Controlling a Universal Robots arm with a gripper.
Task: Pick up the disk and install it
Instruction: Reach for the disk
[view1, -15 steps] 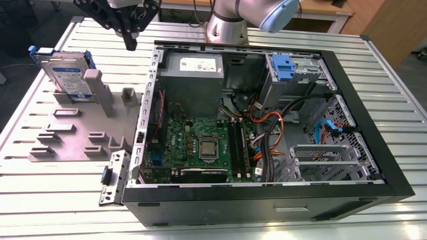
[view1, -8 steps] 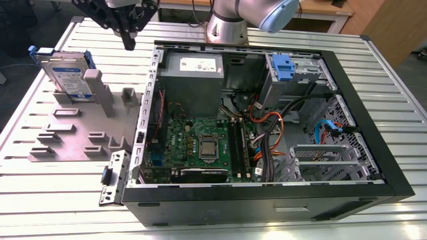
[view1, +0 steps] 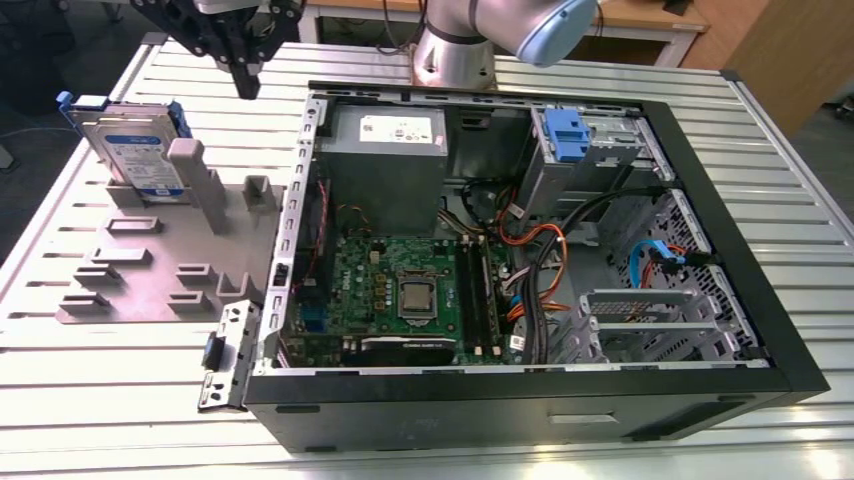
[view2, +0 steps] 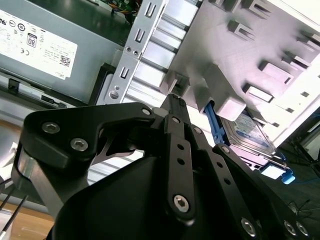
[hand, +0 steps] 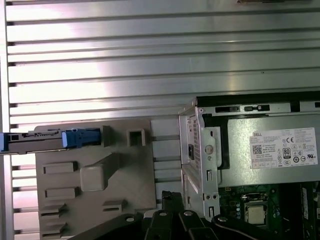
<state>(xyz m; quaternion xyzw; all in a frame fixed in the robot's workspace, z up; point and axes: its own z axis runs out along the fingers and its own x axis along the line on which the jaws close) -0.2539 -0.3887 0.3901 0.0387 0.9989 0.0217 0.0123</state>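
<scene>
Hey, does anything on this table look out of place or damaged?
Nothing looks spilled or damaged. The one oddity is a loose metal bracket lying beside the open computer case's corner, towards the exterior view's left. The disk stands on edge in its grey fixture.

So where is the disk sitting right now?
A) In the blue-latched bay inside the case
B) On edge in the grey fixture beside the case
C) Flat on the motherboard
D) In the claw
B: the disk stands on edge in the grey fixture, on the exterior view's left of the open case. The claw hangs above the fixture, apart from the disk and holding nothing.
</scene>
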